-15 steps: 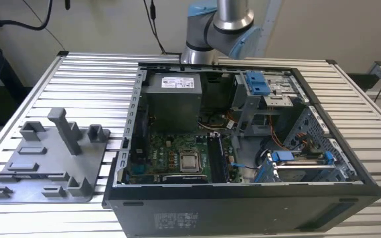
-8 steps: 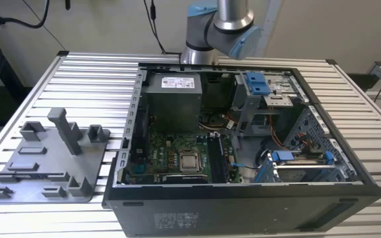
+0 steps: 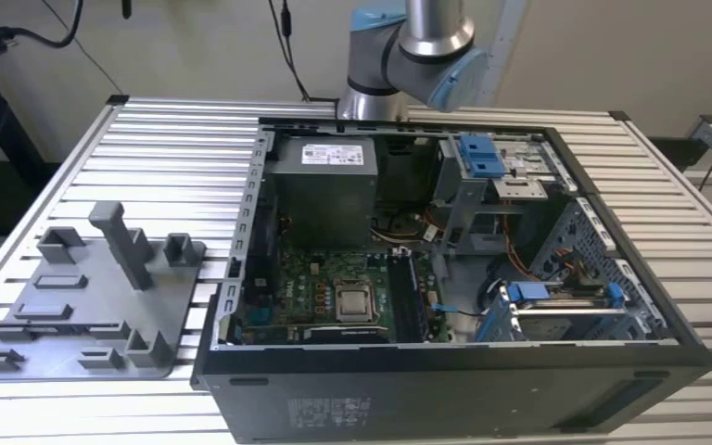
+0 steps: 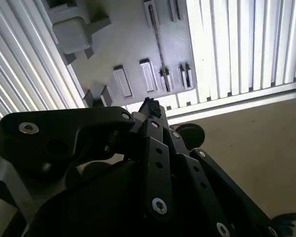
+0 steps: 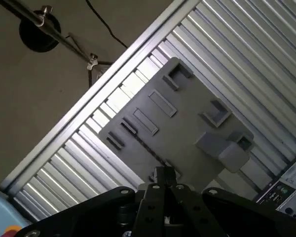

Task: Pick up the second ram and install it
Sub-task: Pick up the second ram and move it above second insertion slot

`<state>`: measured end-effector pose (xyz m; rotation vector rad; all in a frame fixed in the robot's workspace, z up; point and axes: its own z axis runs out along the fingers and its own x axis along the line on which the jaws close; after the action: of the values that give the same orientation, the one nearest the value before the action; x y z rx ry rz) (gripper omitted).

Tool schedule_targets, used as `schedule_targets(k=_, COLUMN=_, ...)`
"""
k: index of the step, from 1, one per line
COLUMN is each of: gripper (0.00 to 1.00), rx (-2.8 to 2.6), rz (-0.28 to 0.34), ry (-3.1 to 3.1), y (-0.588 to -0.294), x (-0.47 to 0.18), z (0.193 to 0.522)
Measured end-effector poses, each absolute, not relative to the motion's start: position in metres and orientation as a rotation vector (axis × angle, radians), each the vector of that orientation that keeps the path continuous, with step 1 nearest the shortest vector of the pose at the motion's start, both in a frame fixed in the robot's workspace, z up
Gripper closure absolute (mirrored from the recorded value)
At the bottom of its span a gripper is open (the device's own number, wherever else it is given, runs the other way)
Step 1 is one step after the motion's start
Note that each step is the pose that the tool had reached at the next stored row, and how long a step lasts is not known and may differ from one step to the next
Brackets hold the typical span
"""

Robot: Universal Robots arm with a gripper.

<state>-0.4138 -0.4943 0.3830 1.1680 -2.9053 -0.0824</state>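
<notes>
**Q:** Exterior view first. What do you have?

**A:** The arm [image 3: 406, 37] rises at the far side of the open case [image 3: 455, 389]. The grey tray [image 3: 78, 360] sits on the bench [image 3: 171, 139], just beside the case wall, toward the exterior view's left. A tall peg [image 3: 121, 243] stands upright mid-tray. The black slots [image 3: 408, 298] lie inside the case, well apart from the tray.

**Q:** First wrist view?

**A:** Your gripper [image 5: 163, 174] hangs high over the tray, looking down on it. The fingers [image 5: 160, 176] are drawn together, with nothing seen between them. A thin dark strip stands on edge in a tray slot. I take it for the second ram [image 5: 149, 151], though it is too thin to be sure. It lies below the fingertips. Its long axis runs with the bench slats, square to the bench edge nearest the tray.

**Q:** Second wrist view?

**A:** It shows the same. The gripper [image 4: 150, 106] is clenched on nothing, and the second ram [image 4: 158, 44] sits in its slot, edge up.

**Q:** What does the move turn on, and how much room is there?

**A:** My judgement: only the two thin faces offer a pinch, so your closing line must cross that long axis. You cannot tell from here whether it does. The peg [image 4: 74, 32] stands off to one side, apart from the slot. Low tray blocks sit near the slot. The air above it is open.
</notes>
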Motion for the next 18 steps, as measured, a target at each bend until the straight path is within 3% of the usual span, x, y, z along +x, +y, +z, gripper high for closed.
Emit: schedule_targets(k=18, gripper=0.89, rx=1.583, rz=-0.074, ry=-2.699, y=-0.4943, x=-0.4138, z=0.3795)
